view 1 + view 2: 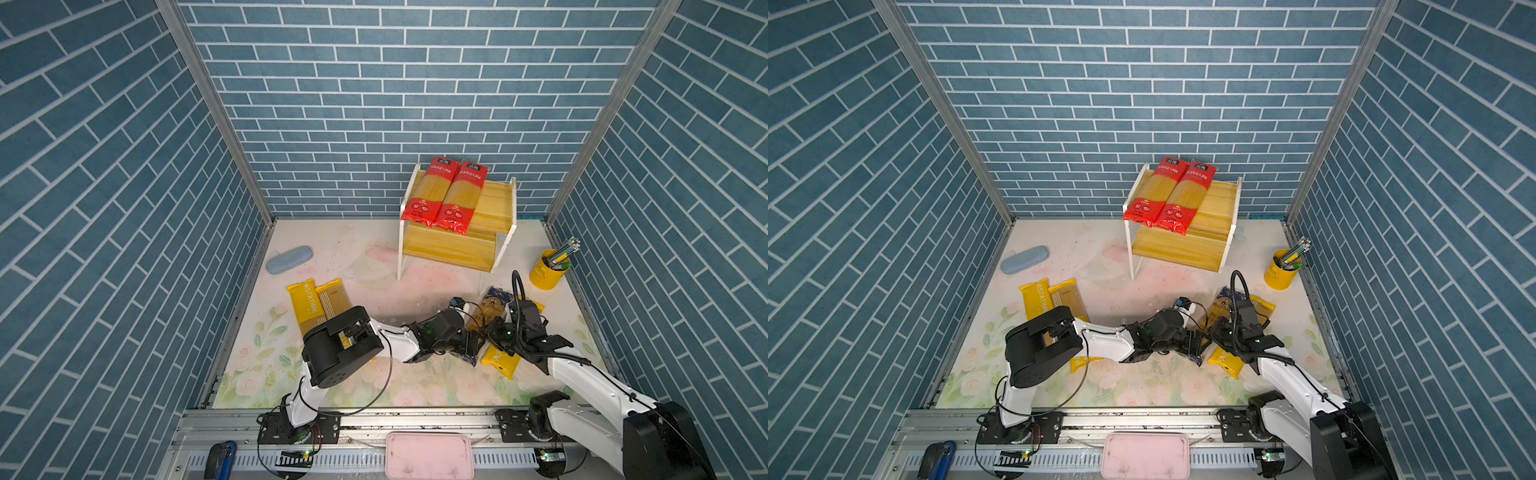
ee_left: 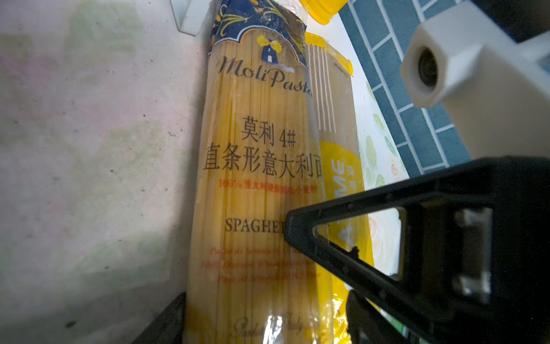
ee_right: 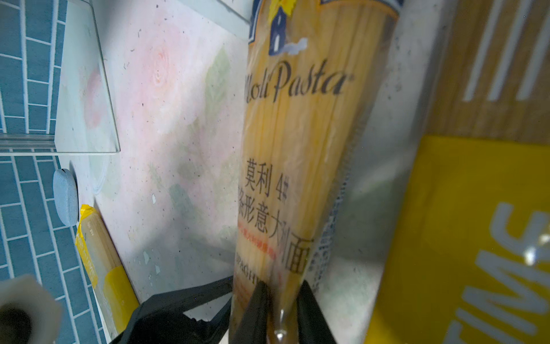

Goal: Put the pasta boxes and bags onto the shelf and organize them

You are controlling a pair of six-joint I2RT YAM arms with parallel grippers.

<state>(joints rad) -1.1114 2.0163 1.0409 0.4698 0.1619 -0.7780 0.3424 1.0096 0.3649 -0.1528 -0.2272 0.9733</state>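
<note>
Right wrist view puts the blue-ended packet [image 3: 291, 166] in the right hand [image 3: 282, 312], whose two fingers pinch it near the middle across the thin side. Left wrist view shows the left hand [image 2: 265, 303] spread wide, with that same packet running out between its fingers; whether they press on its edges I cannot tell. In both top views the two hands meet over the right part of the worktop [image 1: 374, 266], well short of the shelf [image 1: 449, 249], and a yellow packet [image 1: 500, 361] lies just beside the blue-ended one. Two red packets [image 1: 440, 195] lie side by side on the upper board, with bare wood to their right and nothing on the lower board. The step in hand looks like securing a third packet, perhaps passing it from one hand to the other. Next, I judge, one hand has to let go cleanly. The other must lift the long packet level, clear of its yellow neighbour, and carry it to a free board.
</note>
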